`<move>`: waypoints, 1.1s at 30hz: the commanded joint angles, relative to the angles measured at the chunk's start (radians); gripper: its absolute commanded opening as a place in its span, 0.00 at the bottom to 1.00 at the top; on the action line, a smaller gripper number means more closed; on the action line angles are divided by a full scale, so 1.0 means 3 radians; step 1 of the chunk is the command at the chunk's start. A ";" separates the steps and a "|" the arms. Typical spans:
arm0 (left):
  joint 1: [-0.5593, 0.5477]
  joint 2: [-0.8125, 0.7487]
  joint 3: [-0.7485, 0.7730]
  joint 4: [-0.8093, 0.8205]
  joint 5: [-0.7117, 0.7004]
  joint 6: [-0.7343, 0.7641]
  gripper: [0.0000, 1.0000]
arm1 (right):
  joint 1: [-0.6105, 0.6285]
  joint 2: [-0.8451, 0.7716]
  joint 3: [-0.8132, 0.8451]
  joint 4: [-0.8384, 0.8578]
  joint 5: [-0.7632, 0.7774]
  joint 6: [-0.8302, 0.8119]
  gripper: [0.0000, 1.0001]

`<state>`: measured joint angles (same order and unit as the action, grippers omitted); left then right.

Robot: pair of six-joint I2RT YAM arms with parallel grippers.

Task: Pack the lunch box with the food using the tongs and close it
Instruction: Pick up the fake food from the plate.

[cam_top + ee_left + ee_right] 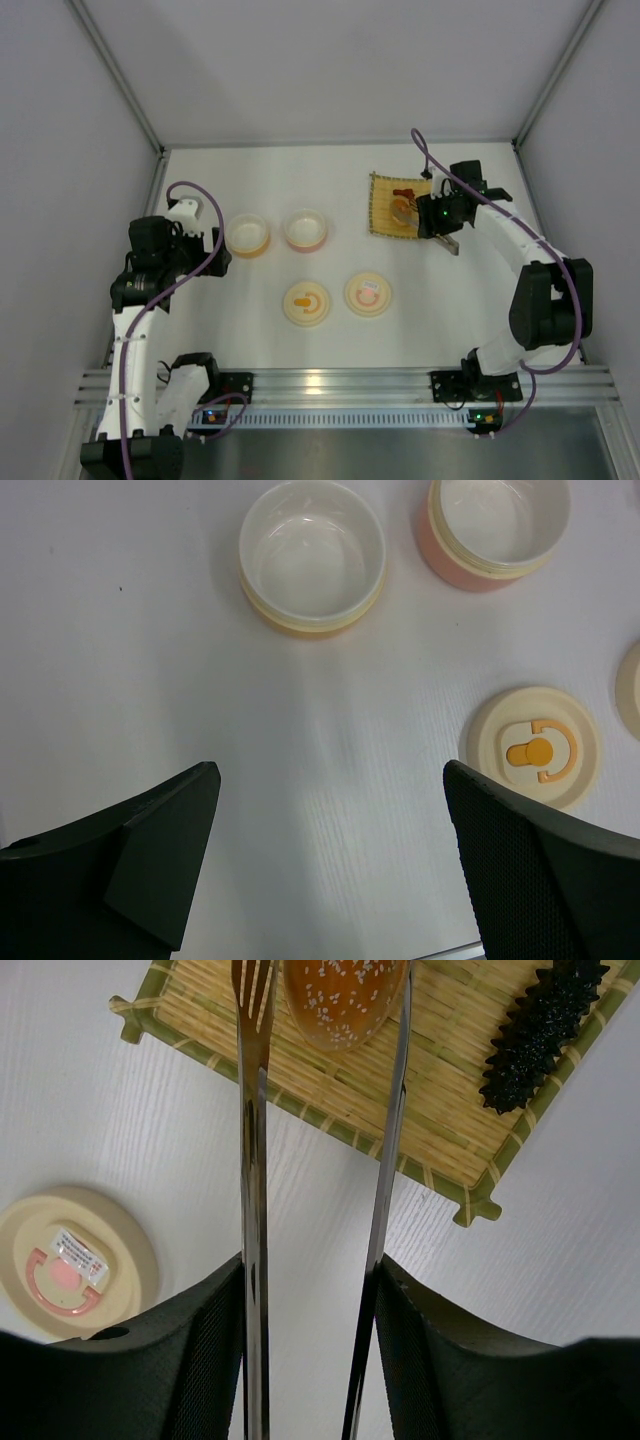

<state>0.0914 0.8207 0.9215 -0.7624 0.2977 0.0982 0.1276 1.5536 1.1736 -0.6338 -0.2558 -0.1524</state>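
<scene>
1. The right gripper is clenched on the tongs, one tong arm pressed against each finger. The tong tips reach out over the bamboo mat.
2. The bun lies on the mat between the two tips (whether it is already pinched cannot be told).
3. The black piece is also on the mat, near its edge and apart from the bun.
4. The left gripper is released, jaws wide and holding nothing. It is well apart from the mat, near the yellow-rimmed bowl (taken to be part of the lunch box).
5. Step in hand, as judged: the bun is to be gripped.
   - The squeeze is best applied slowly, across the bun's widest part.
   - The tips are best held low to the mat, so the round piece is not squirted out.
   - The mat's weave should not be snagged by the forked tip.
   - A straight lift off the mat is advised before any sideways travel.
</scene>
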 commanded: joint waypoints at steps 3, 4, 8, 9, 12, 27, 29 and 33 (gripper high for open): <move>0.0007 -0.0005 -0.0014 0.0128 0.0030 -0.0026 0.98 | -0.0042 -0.0106 0.0117 0.0139 -0.0063 0.0038 0.48; 0.0007 -0.0005 -0.0009 0.0128 0.0030 -0.0031 0.98 | -0.0047 -0.0096 0.0117 0.0129 -0.0068 0.0038 0.48; 0.0002 -0.0005 -0.0009 0.0133 0.0025 -0.0031 0.99 | -0.0047 -0.0030 0.0122 0.0119 -0.0042 0.0022 0.42; 0.0007 -0.0005 -0.0009 0.0133 0.0025 -0.0031 0.99 | -0.0052 -0.0024 0.0122 0.0119 -0.0037 0.0017 0.41; 0.0007 -0.0010 -0.0004 0.0133 0.0025 -0.0031 0.98 | -0.0047 -0.0024 0.0133 0.0083 -0.0037 -0.0003 0.30; 0.0007 -0.0005 0.0017 0.0102 0.0000 -0.0036 0.98 | -0.0042 -0.0454 0.0516 -0.0413 -0.0492 0.0048 0.00; 0.0007 -0.0010 0.0022 0.0102 0.0000 -0.0036 0.98 | -0.0032 -0.0479 0.0552 -0.0459 -0.0543 0.0043 0.00; 0.0007 -0.0021 0.0022 0.0107 -0.0021 -0.0041 0.98 | -0.0037 -0.0495 0.0547 -0.0474 -0.0630 0.0017 0.00</move>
<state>0.0914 0.8211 0.9215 -0.7628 0.2970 0.0982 0.1261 1.4334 1.2991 -0.7429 -0.3862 -0.1459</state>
